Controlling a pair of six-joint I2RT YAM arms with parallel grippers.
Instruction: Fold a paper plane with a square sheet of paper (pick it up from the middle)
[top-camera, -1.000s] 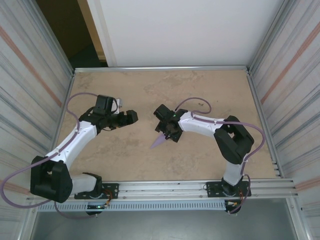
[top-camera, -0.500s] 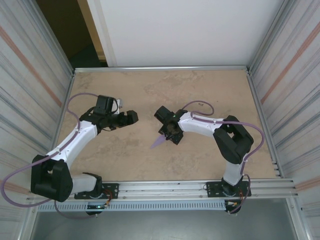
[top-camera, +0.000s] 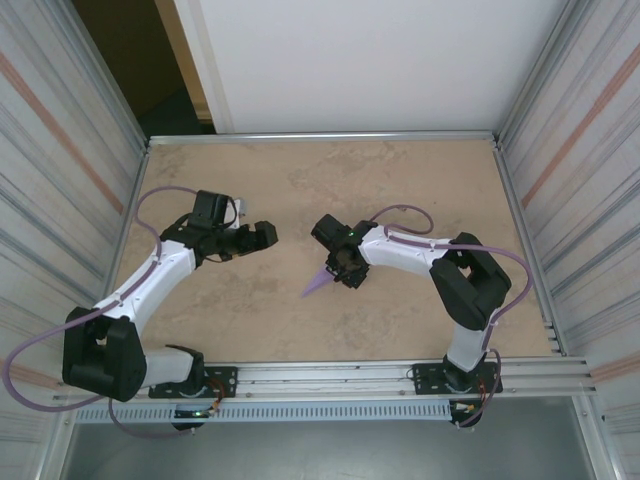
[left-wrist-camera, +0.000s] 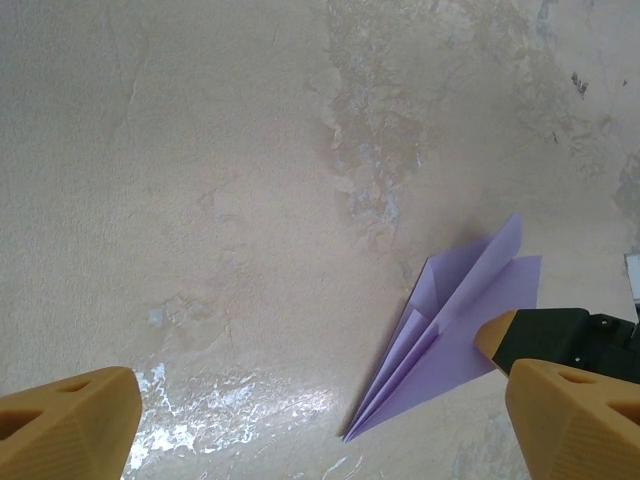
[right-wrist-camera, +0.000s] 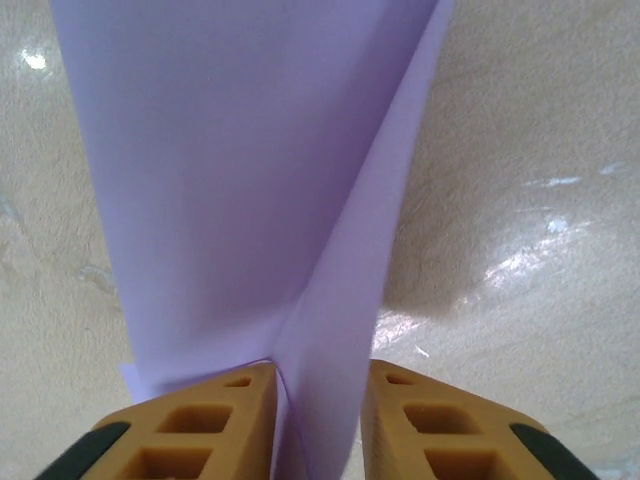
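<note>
Centrally: paper plane (top-camera: 318, 283), between the closing fingers of right tool (top-camera: 336, 271).
At centre-left, left tool (top-camera: 266, 234) is held wide, apart from it.

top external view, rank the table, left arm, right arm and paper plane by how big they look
1. table, by far the largest.
2. left arm and right arm: they look alike, so no ranking between them.
3. paper plane, the smallest; its tail is between the closing right fingers, so part is covered.
</note>
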